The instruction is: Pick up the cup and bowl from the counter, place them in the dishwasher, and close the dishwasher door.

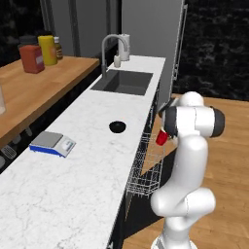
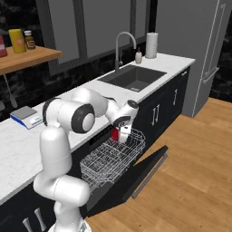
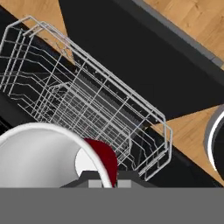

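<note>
Hand view: tapered red cup [image 3: 107, 164] over wire rack [image 3: 87, 105].

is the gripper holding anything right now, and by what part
Yes: the gripper is shut on the red cup, pinching its rim wall, above the dishwasher's wire rack.

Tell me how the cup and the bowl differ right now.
Color: the cup is red, the bowl is black. Place: the cup hangs over the pulled-out wire rack, the bowl sits on the counter. State: the cup is gripped by the end effector, the bowl is untouched. Neither is in the rack yet.
</note>
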